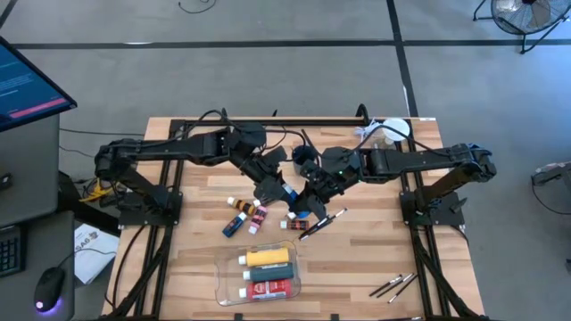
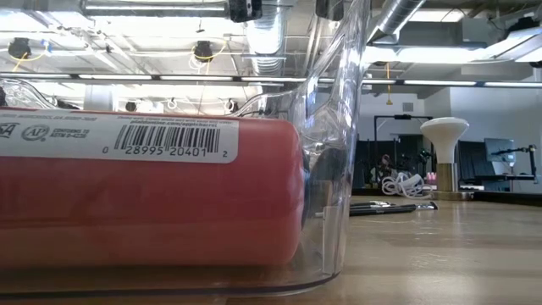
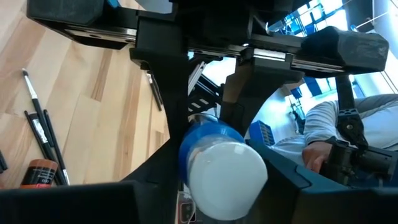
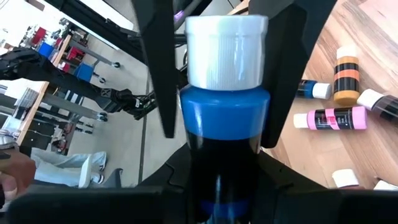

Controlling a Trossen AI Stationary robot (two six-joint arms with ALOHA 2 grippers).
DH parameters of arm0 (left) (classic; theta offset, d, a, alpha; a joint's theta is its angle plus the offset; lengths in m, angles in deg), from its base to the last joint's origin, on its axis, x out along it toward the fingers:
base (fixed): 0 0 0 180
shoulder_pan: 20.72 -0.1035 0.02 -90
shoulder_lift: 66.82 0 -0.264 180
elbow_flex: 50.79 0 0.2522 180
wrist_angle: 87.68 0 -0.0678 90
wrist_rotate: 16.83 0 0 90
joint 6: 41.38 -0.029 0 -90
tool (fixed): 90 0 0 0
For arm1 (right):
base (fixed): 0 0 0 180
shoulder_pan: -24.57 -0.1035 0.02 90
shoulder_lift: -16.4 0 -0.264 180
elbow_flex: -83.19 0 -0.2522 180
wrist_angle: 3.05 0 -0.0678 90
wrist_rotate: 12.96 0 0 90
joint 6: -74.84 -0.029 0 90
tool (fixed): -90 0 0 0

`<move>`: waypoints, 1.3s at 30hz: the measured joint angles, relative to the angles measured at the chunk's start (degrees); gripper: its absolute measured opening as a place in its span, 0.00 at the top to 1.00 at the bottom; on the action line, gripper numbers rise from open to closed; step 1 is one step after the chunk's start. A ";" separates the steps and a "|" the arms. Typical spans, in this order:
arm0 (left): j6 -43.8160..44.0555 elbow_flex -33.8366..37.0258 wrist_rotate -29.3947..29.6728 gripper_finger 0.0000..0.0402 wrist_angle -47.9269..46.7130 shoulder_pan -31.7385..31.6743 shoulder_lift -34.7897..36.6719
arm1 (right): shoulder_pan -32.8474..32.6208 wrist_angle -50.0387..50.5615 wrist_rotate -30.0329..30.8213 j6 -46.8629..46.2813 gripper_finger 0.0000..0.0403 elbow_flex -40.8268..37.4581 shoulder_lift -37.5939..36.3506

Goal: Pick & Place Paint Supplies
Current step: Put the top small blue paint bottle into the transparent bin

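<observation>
- Both arms meet over the middle of the table, and the blue bottle (image 4: 225, 106) with its white cap sits right between them, lifted off the wood.
- The right gripper (image 4: 221, 134) is clenched on that blue bottle, one dark finger down each side of it.
- The left gripper (image 3: 217, 163) faces the same bottle cap-first, its fingers (image 3: 155, 162) flanking it; this looks like a hand-over, though it is not possible to tell whether the left one really grips or merely brackets it.
- In the clear tray (image 1: 224, 283) at the near edge of the table, three supplies already lie: the yellow bottle (image 1: 268, 257), a dark green one (image 1: 269, 273) and a red tube (image 1: 269, 288).
- Left to do: a loose cluster of small bottles (image 1: 245, 214) lies on the wood just beside the grippers, with a pink tube (image 4: 329, 117) and an orange-banded one (image 4: 347, 78) among them.
- About three brushes lie near the grippers, and more brushes (image 1: 394, 285) lie well apart toward the right near corner.
- By this reckoning the task is under halfway, with the blue bottle probably next for the tray.
</observation>
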 joint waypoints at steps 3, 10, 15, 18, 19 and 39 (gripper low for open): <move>-0.23 0.00 0.64 0.72 0.00 0.02 0.00 | -0.02 0.09 -0.11 0.17 0.80 0.00 -0.01; -0.28 0.00 1.97 0.75 0.02 0.02 0.00 | -0.02 0.25 -0.14 0.59 0.78 0.00 -0.05; 0.18 0.00 3.18 0.76 -0.33 0.09 0.73 | -0.15 -0.41 -0.26 1.31 0.67 0.00 -0.07; 0.20 -0.04 5.26 0.76 -0.25 0.13 2.43 | -0.66 -2.42 0.04 1.29 0.57 -0.02 -0.35; 0.18 -0.04 5.78 0.76 -0.87 0.13 3.19 | -0.86 -3.51 0.13 1.31 0.54 -0.02 -0.36; 8.48 -0.04 36.22 0.76 -36.42 20.84 12.70 | -4.01 -5.92 -3.56 2.12 0.38 0.00 -0.51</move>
